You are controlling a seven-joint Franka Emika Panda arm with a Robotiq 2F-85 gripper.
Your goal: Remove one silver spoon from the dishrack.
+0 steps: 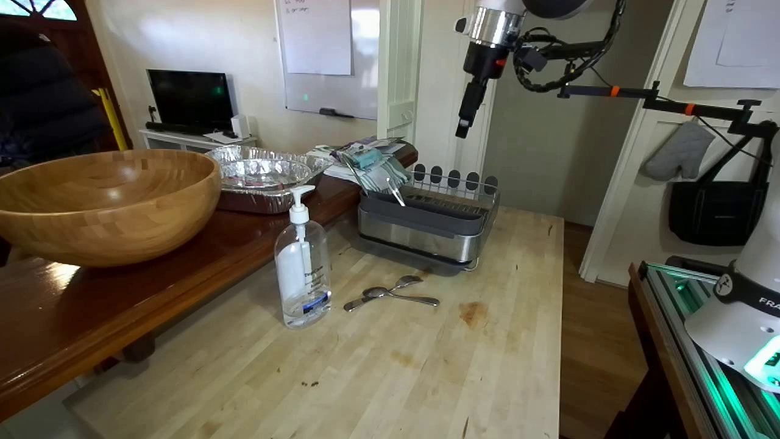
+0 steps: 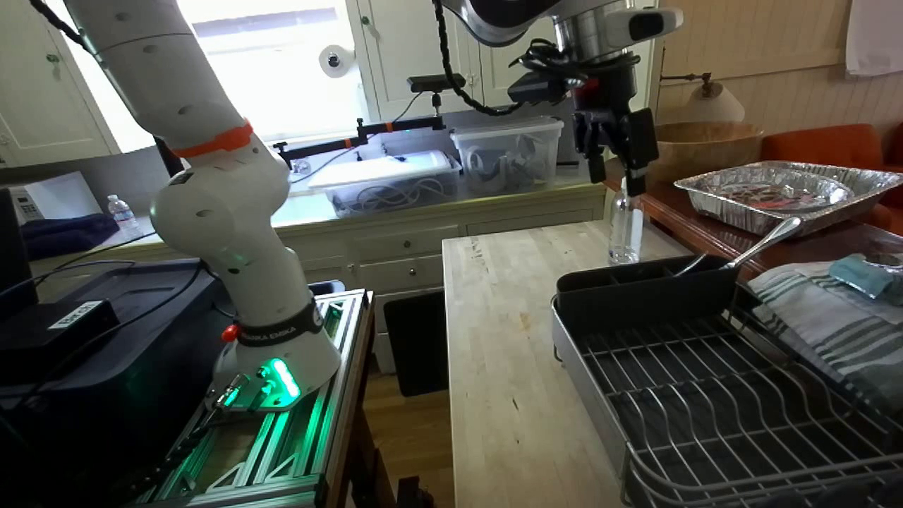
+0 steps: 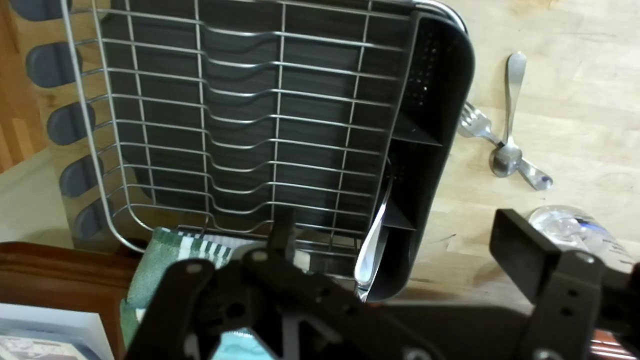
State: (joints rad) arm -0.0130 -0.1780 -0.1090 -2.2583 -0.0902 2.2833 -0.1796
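Pale wood table (image 1: pixel 487 372) — spoon (image 3: pixel 506 159) crossed over fork (image 3: pixel 475 122) near the rack (image 1: pixel 414 235)
Gripper (image 2: pixel 616 176) raised, jaws apart — cutlery (image 2: pixel 765 243) leaning in the rack

End effector (image 2: pixel 616 178) reads black. Below it, dishrack (image 1: pixel 420 239) is silver-grey, its caddy (image 2: pixel 649 295) charcoal; tabletop (image 1: pixel 499 372) is pale tan, blotched brown; bottle pump (image 1: pixel 298 213) is white. Towel (image 3: pixel 156 257), also below, shows green with white stripes. Bowl (image 1: pixel 116 213): honey-brown, blocky grain.

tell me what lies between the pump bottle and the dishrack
A spoon lies across a fork on the tabletop between the pump bottle and dishrack, seen in the wrist view; an exterior view shows the pair too.
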